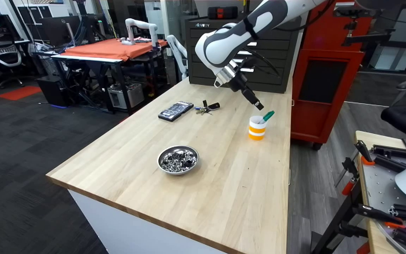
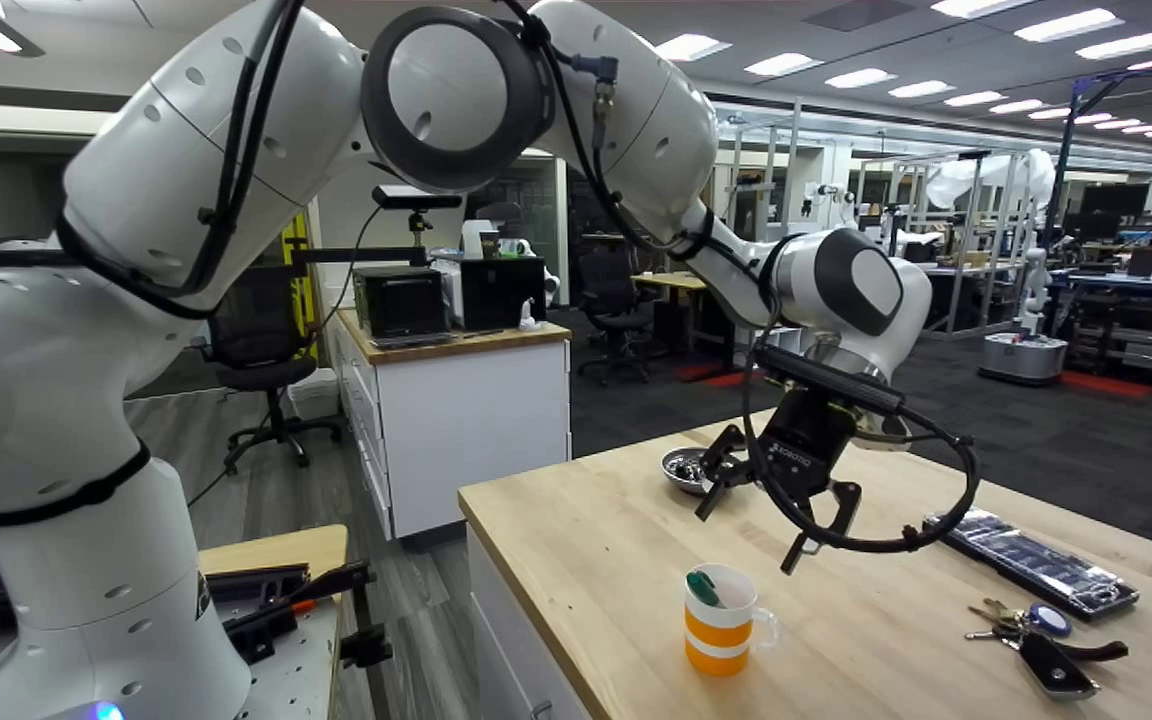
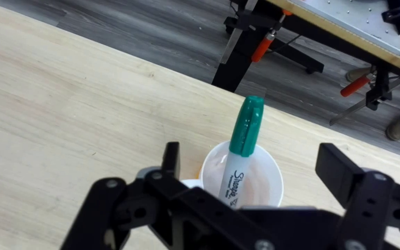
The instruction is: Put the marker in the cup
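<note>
The marker has a green cap and a white body. It leans inside the cup with its cap above the rim, in the wrist view (image 3: pixel 243 139) and both exterior views (image 1: pixel 268 115) (image 2: pixel 702 588). The white cup with orange bands (image 1: pixel 256 131) (image 2: pixel 718 640) stands upright on the table; its mouth shows in the wrist view (image 3: pixel 264 173). My gripper (image 2: pixel 748 542) is open and empty above the cup, apart from it and from the marker. In the wrist view its fingers (image 3: pixel 253 159) stand wide apart, and the marker's lower end is hidden behind the gripper.
A metal bowl of small parts (image 1: pixel 178 160) stands on the wooden table (image 1: pixel 217 197). A flat dark case (image 1: pixel 176 111) and a bunch of keys (image 1: pixel 207 107) lie farther off. A dark drawer cabinet (image 1: pixel 238 76) stands at the table's end. The cup is near the table's edge.
</note>
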`<state>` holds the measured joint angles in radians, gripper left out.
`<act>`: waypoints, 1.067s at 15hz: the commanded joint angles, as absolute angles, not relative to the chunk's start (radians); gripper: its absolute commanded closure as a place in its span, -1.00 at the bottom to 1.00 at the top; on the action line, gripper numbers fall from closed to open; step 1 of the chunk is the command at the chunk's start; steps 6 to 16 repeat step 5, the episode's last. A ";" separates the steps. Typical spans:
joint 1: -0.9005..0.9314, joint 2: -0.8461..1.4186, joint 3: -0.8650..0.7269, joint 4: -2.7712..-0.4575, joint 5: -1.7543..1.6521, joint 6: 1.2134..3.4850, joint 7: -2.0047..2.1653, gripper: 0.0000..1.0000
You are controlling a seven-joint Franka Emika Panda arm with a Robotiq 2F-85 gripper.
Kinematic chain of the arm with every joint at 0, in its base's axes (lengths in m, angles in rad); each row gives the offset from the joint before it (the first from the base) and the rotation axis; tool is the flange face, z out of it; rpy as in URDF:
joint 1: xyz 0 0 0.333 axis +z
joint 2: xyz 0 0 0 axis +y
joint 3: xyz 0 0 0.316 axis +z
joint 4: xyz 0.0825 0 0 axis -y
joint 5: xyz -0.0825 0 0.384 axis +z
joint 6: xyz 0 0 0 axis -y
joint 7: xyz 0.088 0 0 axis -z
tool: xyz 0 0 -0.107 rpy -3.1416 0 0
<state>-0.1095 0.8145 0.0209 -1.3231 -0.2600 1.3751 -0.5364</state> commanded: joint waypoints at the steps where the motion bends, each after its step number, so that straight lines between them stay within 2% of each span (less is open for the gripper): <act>1: -0.111 0.808 0.025 -1.325 -0.262 1.383 -0.536 -1.00; 16: -0.111 0.792 0.025 -1.341 -0.261 1.394 -0.536 -1.00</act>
